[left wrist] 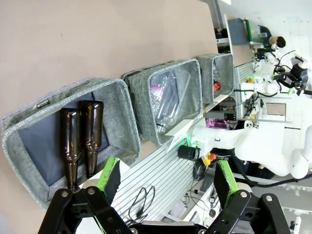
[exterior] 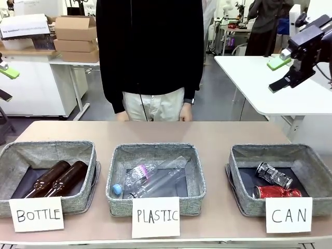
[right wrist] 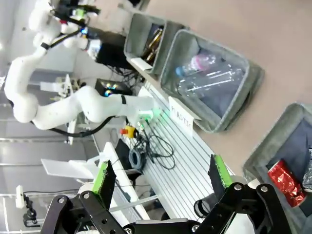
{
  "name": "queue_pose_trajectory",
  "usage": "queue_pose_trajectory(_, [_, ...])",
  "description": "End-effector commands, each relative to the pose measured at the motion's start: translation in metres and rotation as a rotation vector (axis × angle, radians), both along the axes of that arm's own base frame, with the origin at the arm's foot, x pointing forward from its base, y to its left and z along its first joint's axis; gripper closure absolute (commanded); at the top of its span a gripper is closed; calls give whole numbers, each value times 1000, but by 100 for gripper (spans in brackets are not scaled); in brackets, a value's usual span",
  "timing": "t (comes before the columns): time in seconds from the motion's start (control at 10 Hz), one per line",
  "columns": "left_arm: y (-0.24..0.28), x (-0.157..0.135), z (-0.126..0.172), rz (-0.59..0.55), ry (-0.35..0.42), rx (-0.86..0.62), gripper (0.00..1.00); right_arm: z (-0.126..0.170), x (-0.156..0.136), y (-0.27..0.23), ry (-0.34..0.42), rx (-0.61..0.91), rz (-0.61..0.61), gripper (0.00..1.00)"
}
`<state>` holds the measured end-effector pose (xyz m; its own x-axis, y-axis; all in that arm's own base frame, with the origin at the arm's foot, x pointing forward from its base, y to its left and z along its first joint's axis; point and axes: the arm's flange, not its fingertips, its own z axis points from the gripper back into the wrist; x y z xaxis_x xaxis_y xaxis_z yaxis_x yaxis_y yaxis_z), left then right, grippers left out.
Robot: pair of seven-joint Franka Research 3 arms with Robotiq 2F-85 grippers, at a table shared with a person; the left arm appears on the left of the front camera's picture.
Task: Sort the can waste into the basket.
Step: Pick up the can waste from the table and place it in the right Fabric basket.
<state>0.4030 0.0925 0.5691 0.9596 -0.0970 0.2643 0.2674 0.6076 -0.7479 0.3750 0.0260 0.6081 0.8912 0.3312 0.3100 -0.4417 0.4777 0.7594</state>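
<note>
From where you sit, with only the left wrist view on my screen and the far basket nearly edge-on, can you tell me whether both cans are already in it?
Observer: Yes. The red can and the silver can both lie inside the CAN basket.
Operator: Is the right gripper holding anything?
Observer: No. The right gripper is open, with nothing between its fingers.
Operator: Is the person reaching in?
Observer: No. The person stands at the far edge, hands off the baskets.

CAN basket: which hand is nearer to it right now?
Right. The right hand hangs open in the air above and behind the CAN basket. The left hand is raised at the opposite edge, beyond the BOTTLE basket.
</note>
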Motion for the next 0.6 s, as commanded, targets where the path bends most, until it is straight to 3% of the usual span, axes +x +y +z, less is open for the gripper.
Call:
queue_pose_trajectory(0.0, [0, -2, 1, 1, 1, 4, 0, 6, -1, -1, 11, -7, -6, 0])
queue_pose_trajectory(0.5, [0, -2, 1, 1, 1, 4, 0, 6, -1, -1, 11, -7, -6, 0])
